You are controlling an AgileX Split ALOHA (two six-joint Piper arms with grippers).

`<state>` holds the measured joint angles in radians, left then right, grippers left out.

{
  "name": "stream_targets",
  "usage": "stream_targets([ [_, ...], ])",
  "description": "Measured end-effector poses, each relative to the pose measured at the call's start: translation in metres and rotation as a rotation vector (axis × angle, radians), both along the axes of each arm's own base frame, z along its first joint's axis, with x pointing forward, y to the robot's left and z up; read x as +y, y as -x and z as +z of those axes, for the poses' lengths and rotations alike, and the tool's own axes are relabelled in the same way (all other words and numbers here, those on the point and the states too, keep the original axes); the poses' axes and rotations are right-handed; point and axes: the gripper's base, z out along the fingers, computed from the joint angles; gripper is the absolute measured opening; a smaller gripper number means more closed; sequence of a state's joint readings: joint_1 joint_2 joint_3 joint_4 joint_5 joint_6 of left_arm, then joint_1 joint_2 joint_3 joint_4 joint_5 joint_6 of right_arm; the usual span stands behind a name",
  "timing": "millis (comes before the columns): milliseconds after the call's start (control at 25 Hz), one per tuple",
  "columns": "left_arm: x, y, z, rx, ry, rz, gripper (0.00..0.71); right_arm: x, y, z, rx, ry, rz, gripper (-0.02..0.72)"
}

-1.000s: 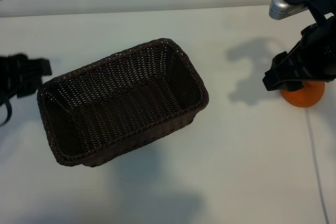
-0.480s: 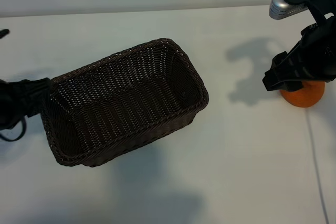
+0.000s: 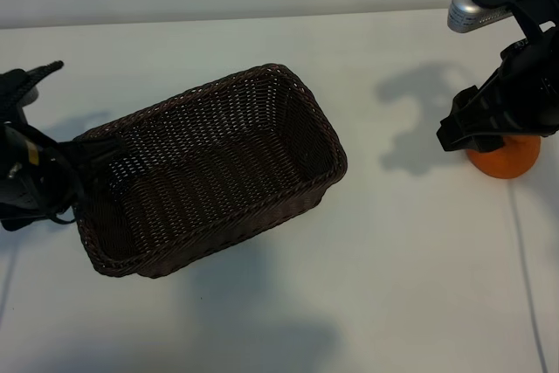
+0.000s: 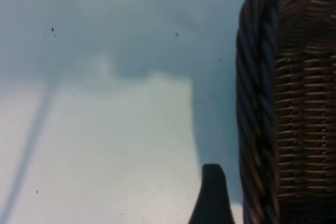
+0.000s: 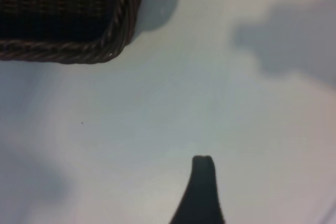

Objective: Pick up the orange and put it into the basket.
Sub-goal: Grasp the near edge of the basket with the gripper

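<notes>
The right gripper hangs high above the table, its dark body covering the orange's upper part so that only the lower curve shows beneath it. Its jaws stand wide rather than clenched; the fingers do not touch the fruit's skin. In the right wrist view a single dark fingertip pokes out over bare table, and the orange itself does not show there. Beyond that fingertip lies a rounded corner of the basket, well apart from the jaws.

The left gripper is at the opposite end of the scene, right against the basket's short end wall. Its jaws are also spread open and hold nothing. In the left wrist view one fingertip stands just outside the braided rim, with the woven wall on its far side and the white table on the other.

The basket lies between the two grippers, tilted diagonally on the table, and its inside is bare wicker. The orange rests on the table outside it, well away from its nearest corner.
</notes>
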<state>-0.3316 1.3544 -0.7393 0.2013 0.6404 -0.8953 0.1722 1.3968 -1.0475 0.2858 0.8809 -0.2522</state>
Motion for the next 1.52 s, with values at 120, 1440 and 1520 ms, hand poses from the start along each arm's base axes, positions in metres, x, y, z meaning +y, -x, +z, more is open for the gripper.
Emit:
stream_targets([
  [120, -0.001, -0.001, -0.002, 0.004, -0.001, -0.001, 0.573, 0.000, 0.000, 0.000, 0.000, 0.000, 0.000, 0.594],
  [1440, 0.001, -0.017, -0.038, 0.109, -0.019, 0.007, 0.573, 0.000, 0.001, 0.000, 0.007, 0.001, 0.002, 0.594],
  [1520, 0.003, -0.019, -0.039, 0.111, -0.003, 0.013, 0.573, 0.000, 0.001, 0.000, 0.007, 0.001, 0.002, 0.594],
])
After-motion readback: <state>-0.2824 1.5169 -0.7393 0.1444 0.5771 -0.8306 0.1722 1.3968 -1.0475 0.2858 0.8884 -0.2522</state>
